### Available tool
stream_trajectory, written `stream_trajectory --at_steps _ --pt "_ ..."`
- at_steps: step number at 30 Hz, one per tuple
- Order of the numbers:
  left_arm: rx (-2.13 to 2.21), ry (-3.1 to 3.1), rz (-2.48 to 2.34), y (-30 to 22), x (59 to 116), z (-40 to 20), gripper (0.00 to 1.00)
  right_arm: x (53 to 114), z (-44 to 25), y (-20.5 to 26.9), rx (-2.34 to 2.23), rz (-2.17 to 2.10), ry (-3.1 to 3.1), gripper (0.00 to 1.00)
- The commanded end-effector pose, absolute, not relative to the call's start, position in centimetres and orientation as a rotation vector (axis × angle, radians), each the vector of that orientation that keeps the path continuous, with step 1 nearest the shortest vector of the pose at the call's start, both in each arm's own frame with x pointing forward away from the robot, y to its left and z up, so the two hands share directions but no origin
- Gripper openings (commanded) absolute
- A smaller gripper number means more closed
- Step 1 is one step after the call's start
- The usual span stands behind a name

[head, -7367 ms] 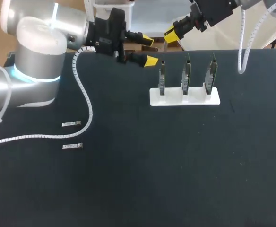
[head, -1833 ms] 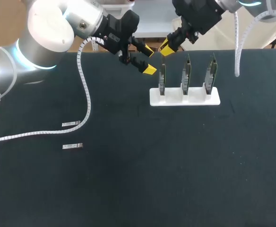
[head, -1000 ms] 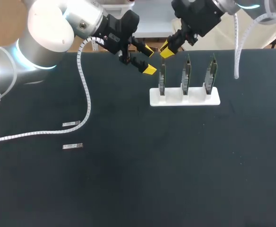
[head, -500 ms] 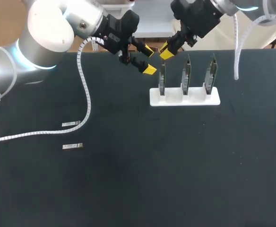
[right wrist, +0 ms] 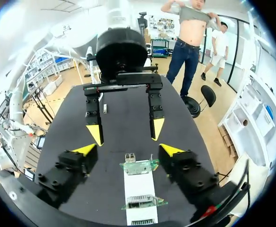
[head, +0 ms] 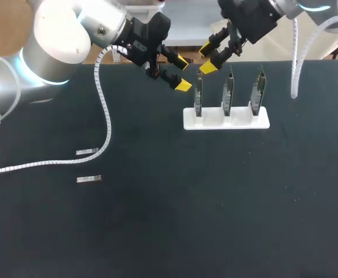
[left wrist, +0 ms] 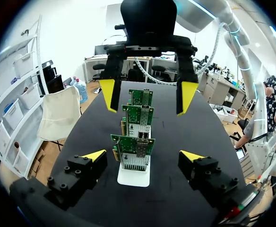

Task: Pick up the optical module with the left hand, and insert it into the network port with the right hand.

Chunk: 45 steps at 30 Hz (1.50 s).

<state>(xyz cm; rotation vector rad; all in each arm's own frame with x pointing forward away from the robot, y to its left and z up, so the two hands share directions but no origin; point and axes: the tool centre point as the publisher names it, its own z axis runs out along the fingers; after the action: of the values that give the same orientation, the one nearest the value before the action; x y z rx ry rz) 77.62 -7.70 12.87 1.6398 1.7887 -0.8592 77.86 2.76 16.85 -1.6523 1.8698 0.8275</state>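
Optical module [head: 87, 152] and its twin [head: 89, 179] lie flat near the bench's [head: 215, 202] left edge, close to the left arm's white hose. Each looks light, rigid and slick, so pinching the long sides mid-body seems safest. The left gripper [head: 182, 73] and right gripper [head: 208, 59] hang spread and empty by the card rack [head: 227, 119] near the far edge.

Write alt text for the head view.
The left gripper and right gripper hang open and empty by a white stand holding three upright circuit boards. Two optical modules lie on the black table, on the left arm's side.
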Motion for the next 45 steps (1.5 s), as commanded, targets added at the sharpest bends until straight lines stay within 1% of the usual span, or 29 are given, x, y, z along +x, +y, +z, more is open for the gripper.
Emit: stream_trajectory --at_steps 1,13,14,15,29,45 --pt "1.645 1.792 -0.859 -7.7 77.7 12.9 1.00 77.3 17.2 0.8 -1.614 0.864 1.860 1.00" --pt "1.645 1.792 -0.859 -7.7 77.7 12.9 1.00 77.2 16.9 -0.5 -1.561 0.882 1.866 1.00" --pt "1.645 1.792 -0.859 -7.7 77.7 12.9 1.00 77.2 16.9 -0.6 -1.561 0.879 1.863 0.32" --pt "1.645 1.792 -0.859 -7.7 77.7 12.9 1.00 77.2 16.9 -0.6 -1.558 0.880 1.858 0.00" --pt "1.645 1.792 -0.859 -7.7 77.7 12.9 1.00 76.9 17.0 -0.5 -1.531 0.898 1.836 0.00" --pt "1.645 1.792 -0.859 -7.7 77.7 12.9 1.00 77.3 16.6 1.7 -1.568 0.896 1.820 0.00"
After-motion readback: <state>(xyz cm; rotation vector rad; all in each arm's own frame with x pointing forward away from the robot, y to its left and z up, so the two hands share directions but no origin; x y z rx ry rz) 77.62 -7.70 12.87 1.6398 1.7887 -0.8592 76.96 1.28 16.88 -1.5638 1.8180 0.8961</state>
